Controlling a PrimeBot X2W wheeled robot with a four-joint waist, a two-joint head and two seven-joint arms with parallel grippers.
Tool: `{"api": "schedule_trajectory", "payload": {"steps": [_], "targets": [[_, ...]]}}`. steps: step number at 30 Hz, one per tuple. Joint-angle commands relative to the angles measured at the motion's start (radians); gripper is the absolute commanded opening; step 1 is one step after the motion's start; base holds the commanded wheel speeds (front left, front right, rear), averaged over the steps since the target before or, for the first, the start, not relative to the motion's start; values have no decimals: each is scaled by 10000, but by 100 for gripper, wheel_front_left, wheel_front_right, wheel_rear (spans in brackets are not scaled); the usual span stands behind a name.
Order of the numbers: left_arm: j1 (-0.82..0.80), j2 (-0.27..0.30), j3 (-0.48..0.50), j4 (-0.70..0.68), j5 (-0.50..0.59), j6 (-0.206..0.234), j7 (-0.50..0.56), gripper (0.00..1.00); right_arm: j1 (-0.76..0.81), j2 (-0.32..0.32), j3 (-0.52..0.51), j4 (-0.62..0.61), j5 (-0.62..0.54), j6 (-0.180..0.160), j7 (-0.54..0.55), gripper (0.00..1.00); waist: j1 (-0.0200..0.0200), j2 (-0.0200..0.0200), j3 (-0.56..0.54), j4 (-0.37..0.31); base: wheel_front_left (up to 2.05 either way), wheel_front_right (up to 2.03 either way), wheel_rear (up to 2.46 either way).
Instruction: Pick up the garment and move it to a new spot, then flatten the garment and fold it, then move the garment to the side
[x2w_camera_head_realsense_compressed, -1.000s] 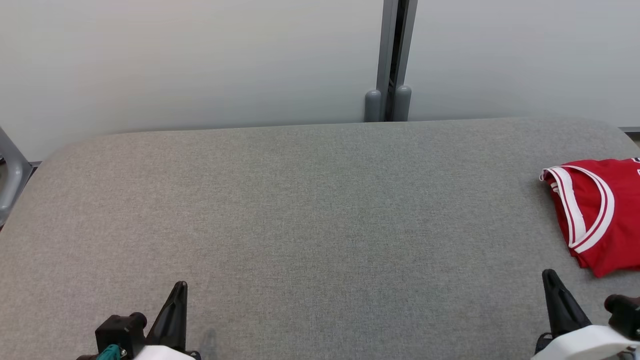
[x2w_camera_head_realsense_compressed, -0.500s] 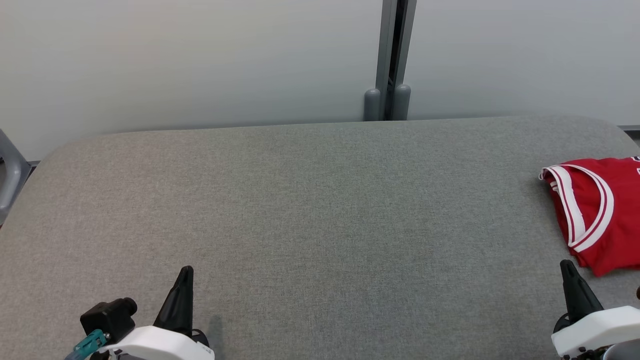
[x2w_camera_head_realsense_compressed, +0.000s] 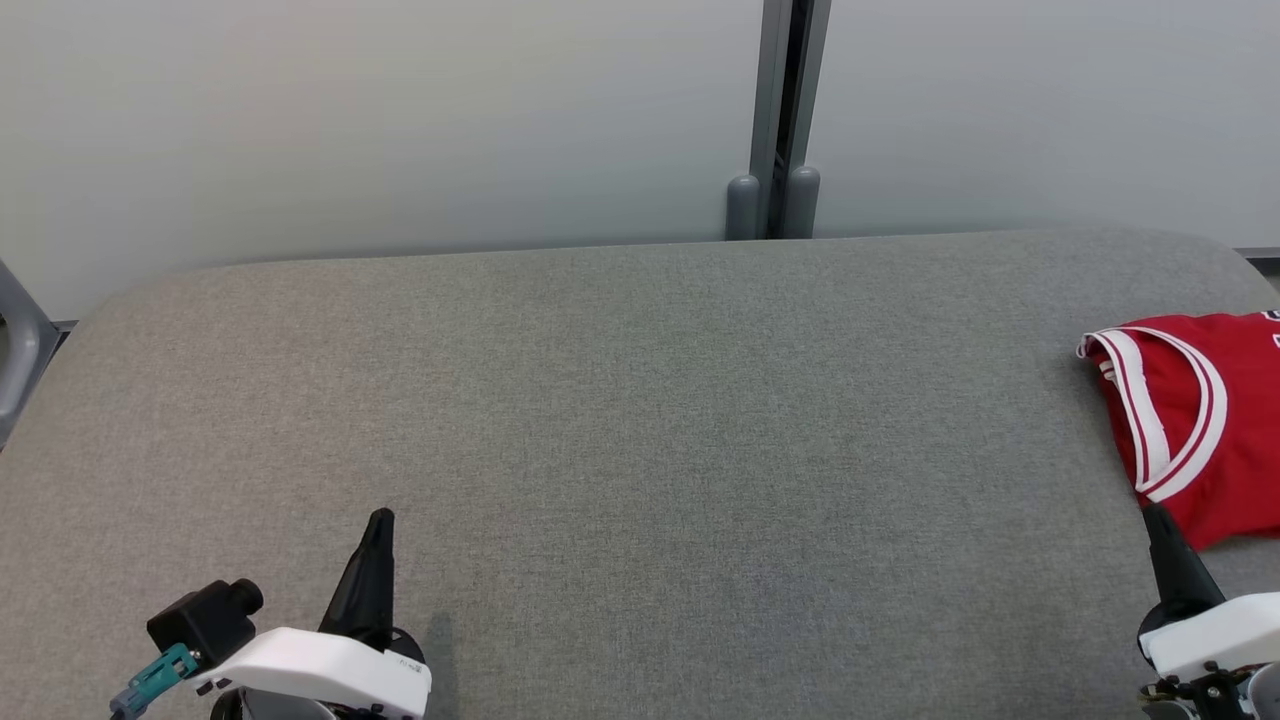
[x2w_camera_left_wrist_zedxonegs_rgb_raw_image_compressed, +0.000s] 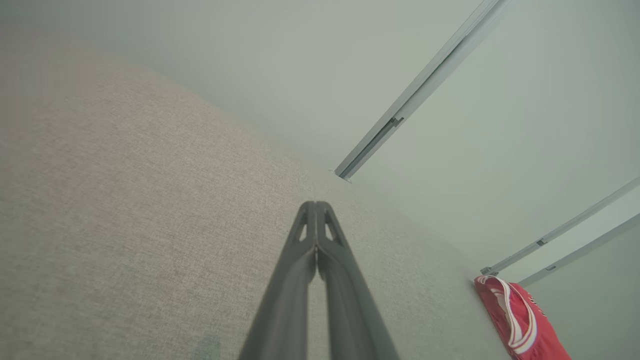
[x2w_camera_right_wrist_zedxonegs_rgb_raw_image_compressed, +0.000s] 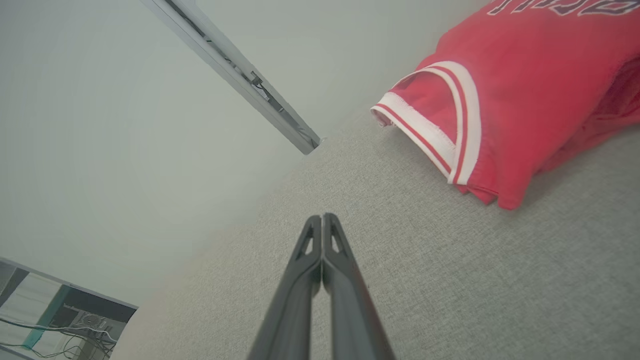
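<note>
Though clenched tip to tip, grasping nothing: left gripper (x2w_camera_head_realsense_compressed: 380, 518) at near left, right gripper (x2w_camera_head_realsense_compressed: 1156, 512) at near right, each poised low over grey fabric table (x2w_camera_head_realsense_compressed: 640, 400).

Just beyond right gripper's tip, apart from it in right wrist view: red garment (x2w_camera_head_realsense_compressed: 1215, 430), folded in a compact stack at table's right edge. White-and-red striped trim turned left. Dark lettering on top, cut off by frame edge and unreadable.

Behind table's far edge: pale wall panels (x2w_camera_head_realsense_compressed: 400, 120), grey post (x2w_camera_head_realsense_compressed: 775, 120) at the join.
</note>
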Motion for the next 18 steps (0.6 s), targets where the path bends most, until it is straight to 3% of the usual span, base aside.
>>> {"api": "schedule_trajectory", "payload": {"steps": [1, 18], "targets": [[-356, 33, 88, -44, -280, -111, -58, 0, -306, -126, -117, -31, 333, 1, 104, 0, 0, 0, 2, -2, 0, 0, 0], [-805, -321, 177, 338, -2185, -611, -201, 0, -827, -248, -630, 486, 2381, 1, 767, 0, 0, 0, 35, -26, 0, 0, 0]]}}
